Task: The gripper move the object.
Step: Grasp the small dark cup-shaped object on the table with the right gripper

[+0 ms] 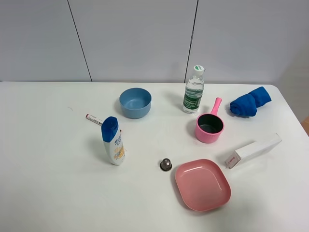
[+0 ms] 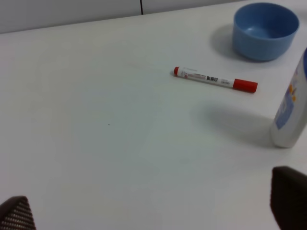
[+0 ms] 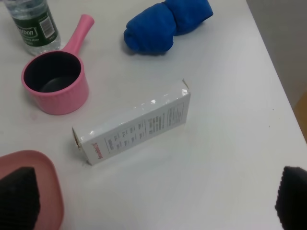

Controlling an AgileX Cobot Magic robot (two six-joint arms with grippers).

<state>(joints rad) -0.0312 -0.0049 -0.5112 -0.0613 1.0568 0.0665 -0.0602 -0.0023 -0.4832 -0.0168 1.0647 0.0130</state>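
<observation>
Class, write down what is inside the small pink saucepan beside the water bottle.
The pink saucepan shows only its dark lining; no item is visible inside. Its near wall covers a strip of the floor, so that part cannot be checked.

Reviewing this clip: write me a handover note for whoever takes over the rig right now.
Left gripper: open, empty, well short of the marker, on the near side.
Right gripper: open, empty, short of the white box, on the near side.
Metal capsule: on the table between the shampoo bottle and the pink plate, touching neither.
Done: nothing yet.
Left: reach the capsule, grasp it, move it.
</observation>
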